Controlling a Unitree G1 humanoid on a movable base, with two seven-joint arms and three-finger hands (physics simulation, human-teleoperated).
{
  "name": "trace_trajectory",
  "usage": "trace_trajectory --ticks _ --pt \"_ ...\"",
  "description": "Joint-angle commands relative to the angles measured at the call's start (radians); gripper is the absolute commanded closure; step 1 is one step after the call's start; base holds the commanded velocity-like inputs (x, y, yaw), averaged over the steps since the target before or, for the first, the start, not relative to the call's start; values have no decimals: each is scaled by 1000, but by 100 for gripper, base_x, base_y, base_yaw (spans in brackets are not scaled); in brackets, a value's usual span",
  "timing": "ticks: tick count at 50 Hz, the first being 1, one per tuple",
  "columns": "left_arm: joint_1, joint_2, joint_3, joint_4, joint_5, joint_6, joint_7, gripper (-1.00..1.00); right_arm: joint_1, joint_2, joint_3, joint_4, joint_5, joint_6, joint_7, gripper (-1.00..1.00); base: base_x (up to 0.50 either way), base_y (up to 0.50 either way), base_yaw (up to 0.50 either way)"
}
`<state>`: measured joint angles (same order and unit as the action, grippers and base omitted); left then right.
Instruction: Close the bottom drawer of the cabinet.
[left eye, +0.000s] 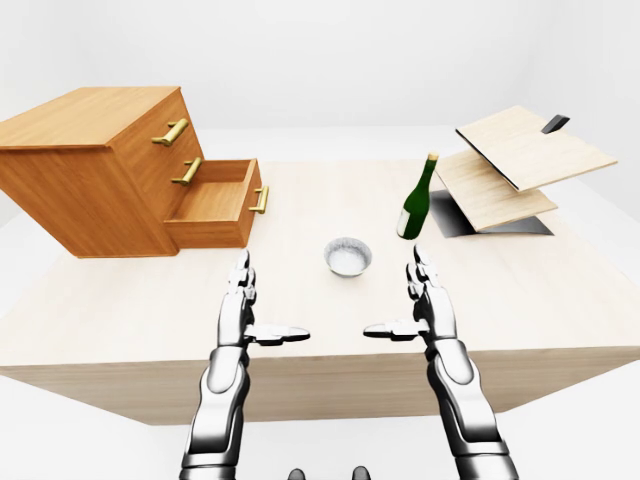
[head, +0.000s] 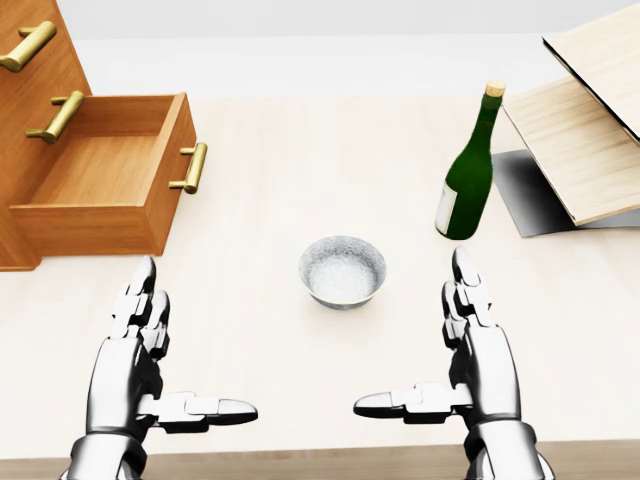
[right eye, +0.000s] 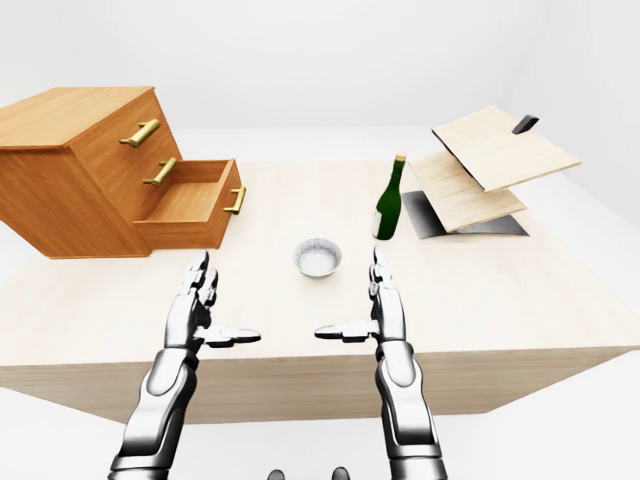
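So the wooden three-drawer cabinet with brass handles sits at the left end of the pale wood table, angled a bit so its drawer faces look toward the table's middle. The bottom drawer is pulled way out, you can see straight down into the bare wood inside. Its brass bar handle sticks out on the right-hand face in the head view, and there's nothing on the tabletop right next to that face, just bare surface. The two upper drawers look pushed in flush.

Both hands hover low over the near strip of the table, well short of the drawer. The silver left hand is spread open, fingers pointing up the view and thumb sticking out sideways toward the middle. The silver right hand mirrors it, also wide open, holding nothing. The left hand sits below the drawer's near corner in the head view, not touching it.

Between the hands, a little further up, is a small silver round bowl. Up and right of that stands a dark green glass bottle with a cork top, upright, apart from the bowl. At the table's right end are tilted light wooden boards over a dark flat sheet.

The table's near edge runs just under the wrists.
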<state>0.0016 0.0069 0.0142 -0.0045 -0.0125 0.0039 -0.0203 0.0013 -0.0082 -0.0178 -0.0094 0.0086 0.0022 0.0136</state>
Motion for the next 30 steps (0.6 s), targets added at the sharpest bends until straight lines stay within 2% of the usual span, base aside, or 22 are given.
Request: trace_trajectory --ticks 1,5,8,10,11,17,20,25,27,30 --pt "6 9 26 -31 -35 24 -35 -100 9 -14 -25 -36 14 12 28 -100 0 0 0" --pt "3 9 26 -24 -36 17 -33 -100 16 -12 -17 -54 5 21 35 -100 0 0 0" --pt "8 8 21 -32 -34 22 -32 -100 16 -14 -18 -57 -3 19 35 -100 0 0 0" --pt "6 9 22 -29 -34 20 -32 -100 19 -22 -42 -135 -6 63 18 -100 0 0 0" --pt "6 9 22 -32 -34 24 -31 -100 18 -37 -89 -240 16 85 5 -100 0 0 0" --pt "10 8 21 -35 -32 23 -32 -100 9 -76 -264 -518 113 85 -7 -100 0 0 0" --pt "14 6 15 -36 -26 20 -30 -100 3 -101 -397 -675 205 85 -28 -100 0 0 0" --pt "20 5 10 -41 -24 21 -32 -100 -37 -155 -534 -816 334 85 -79 -100 0 0 0" --pt "22 6 12 -55 -26 31 -33 -100 -48 -187 -635 -868 402 85 -115 -100 0 0 0" --pt "18 6 14 -50 -28 28 -34 -100 -47 -224 -715 -891 489 85 -150 -100 0 0 0"
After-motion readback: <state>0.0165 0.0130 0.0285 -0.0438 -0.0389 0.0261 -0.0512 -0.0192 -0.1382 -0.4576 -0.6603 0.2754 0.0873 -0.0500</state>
